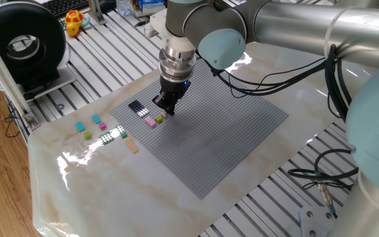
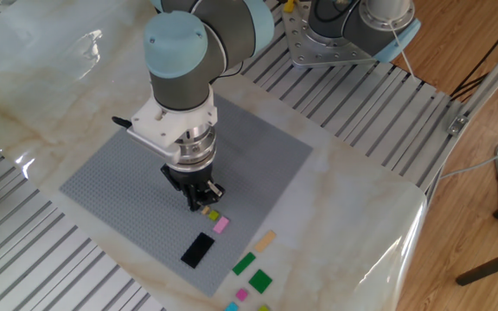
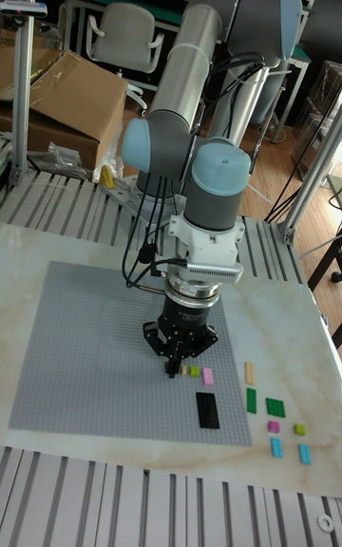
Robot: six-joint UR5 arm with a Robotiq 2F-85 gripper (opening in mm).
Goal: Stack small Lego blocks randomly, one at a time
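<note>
My gripper points straight down onto the grey baseplate, fingertips close together and shut on nothing, just beside a tiny tan block that rests on the plate. Right beside it sit an olive block and a pink block. A long black block lies near the plate's corner. Loose small Lego blocks lie on the marble beyond: tan, green, cyan.
The marble table is ringed by slotted aluminium rails. A black round device stands at the far left of one fixed view. The arm's cables hang over the plate's right side.
</note>
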